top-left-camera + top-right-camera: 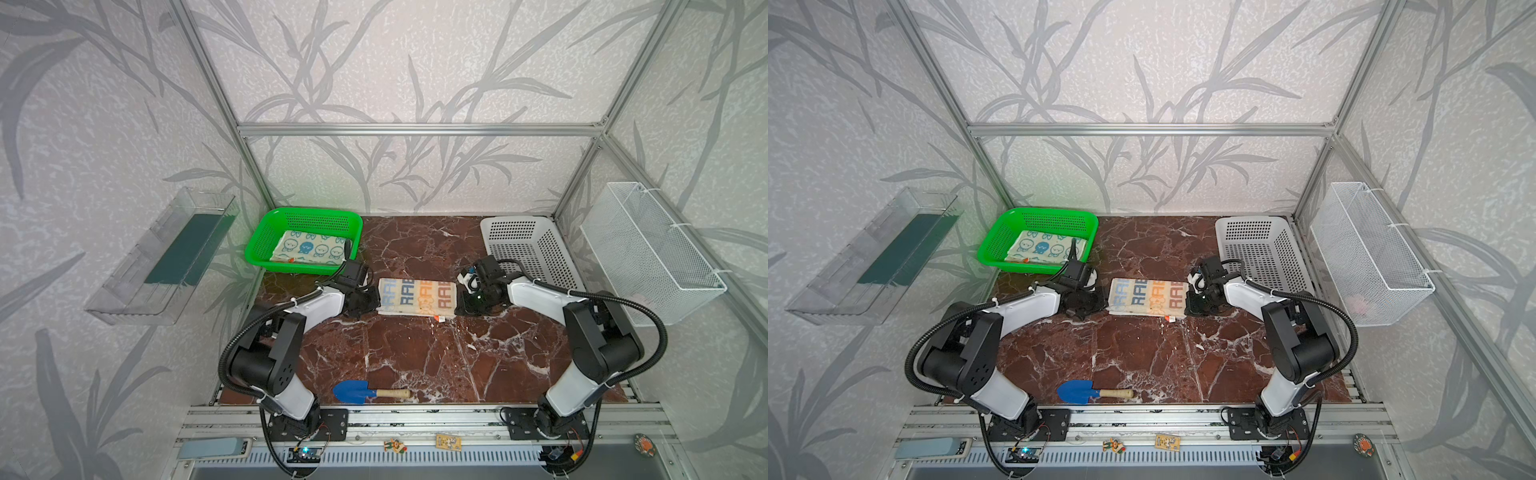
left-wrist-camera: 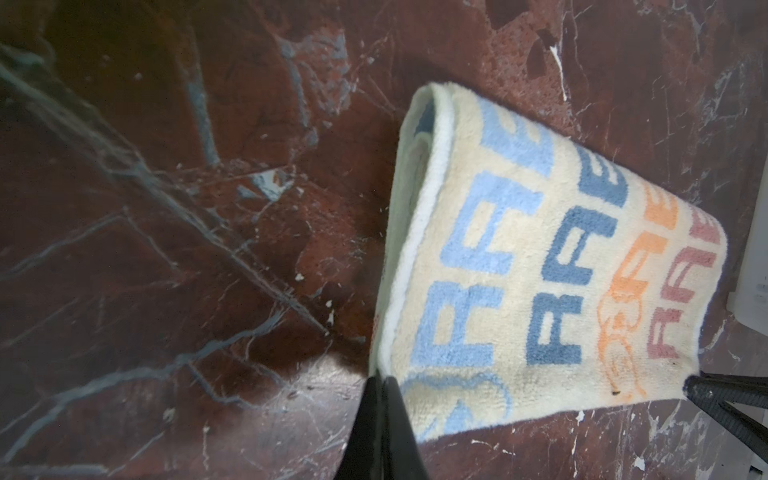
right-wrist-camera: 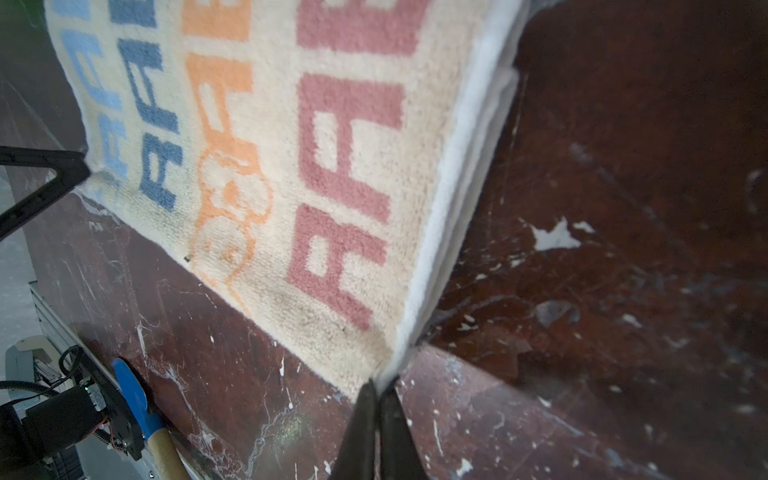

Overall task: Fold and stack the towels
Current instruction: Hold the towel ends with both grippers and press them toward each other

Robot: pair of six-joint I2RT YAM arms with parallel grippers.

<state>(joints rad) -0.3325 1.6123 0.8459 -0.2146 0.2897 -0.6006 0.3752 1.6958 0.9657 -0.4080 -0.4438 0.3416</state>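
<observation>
The striped "RABBIT" towel [image 1: 417,297] [image 1: 1148,296] lies folded into a long rectangle in the middle of the marble table. My left gripper [image 1: 376,309] [image 2: 380,380] is shut on its near left corner, low over the table. My right gripper [image 1: 457,309] [image 3: 378,384] is shut on the near right corner, where the white hems of the stacked layers show. In both wrist views the towel [image 2: 540,270] [image 3: 291,145] stretches flat away from the jaws. A cream towel with blue bunny faces [image 1: 309,248] lies folded in the green basket [image 1: 257,245] at the back left.
A white perforated basket [image 1: 523,249] stands at the back right, just behind my right wrist. A blue trowel with a wooden handle [image 1: 365,392] lies near the front edge. A wire basket [image 1: 648,249] hangs on the right wall and a clear tray [image 1: 162,257] on the left wall.
</observation>
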